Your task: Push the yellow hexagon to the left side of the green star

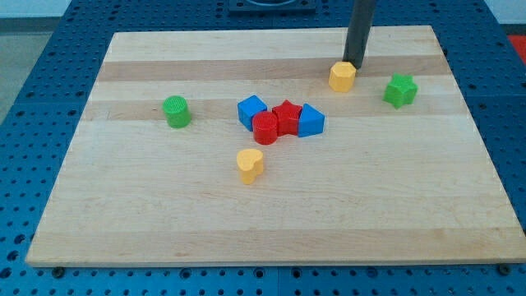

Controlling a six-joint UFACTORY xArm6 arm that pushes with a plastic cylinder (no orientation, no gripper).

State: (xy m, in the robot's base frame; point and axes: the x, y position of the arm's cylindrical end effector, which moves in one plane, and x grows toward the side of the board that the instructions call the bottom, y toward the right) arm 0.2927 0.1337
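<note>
Nearest lay a yellow heart [250, 164], then the red-and-blue cluster [281, 120]. Farther back, the yellow hexagon [342, 76] sat left of the green star [400, 90], my tip [352, 64] touching its far edge, holding nothing.
</note>
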